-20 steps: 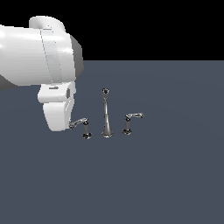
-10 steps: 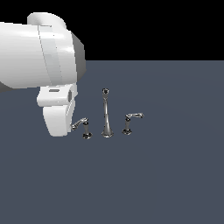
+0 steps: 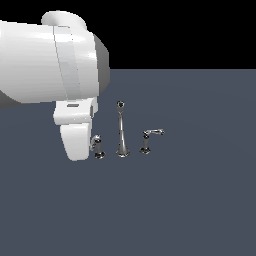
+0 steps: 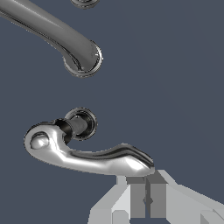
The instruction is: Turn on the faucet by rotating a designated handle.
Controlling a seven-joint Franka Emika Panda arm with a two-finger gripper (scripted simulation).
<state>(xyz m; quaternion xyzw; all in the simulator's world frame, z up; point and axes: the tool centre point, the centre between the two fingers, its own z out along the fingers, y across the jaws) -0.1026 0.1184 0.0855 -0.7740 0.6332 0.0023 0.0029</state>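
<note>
The chrome faucet has a tall spout (image 3: 120, 131) with a dark knob tip, and a shorter-armed handle (image 3: 150, 137) on the exterior view's right. The long-armed handle (image 3: 97, 148) stands on the exterior view's left, its lever showing just right of my white hand (image 3: 76, 140). In the wrist view the curved lever (image 4: 87, 156) runs from its post on a dark round base (image 4: 81, 124), with the spout (image 4: 65, 37) beyond. My gripper (image 4: 146, 183) is shut, holds nothing, and its fingertips rest against the lever's free end.
The faucet set stands on a flat dark grey-blue surface (image 3: 190, 200). My bulky white arm (image 3: 45, 65) fills the upper part of the exterior view's left. Another round base (image 4: 85, 2) shows at the wrist view's edge.
My hand has moved toward the exterior view's right and a little lower, turning the long-armed handle's lever. The spout and the shorter-armed handle have not moved.
</note>
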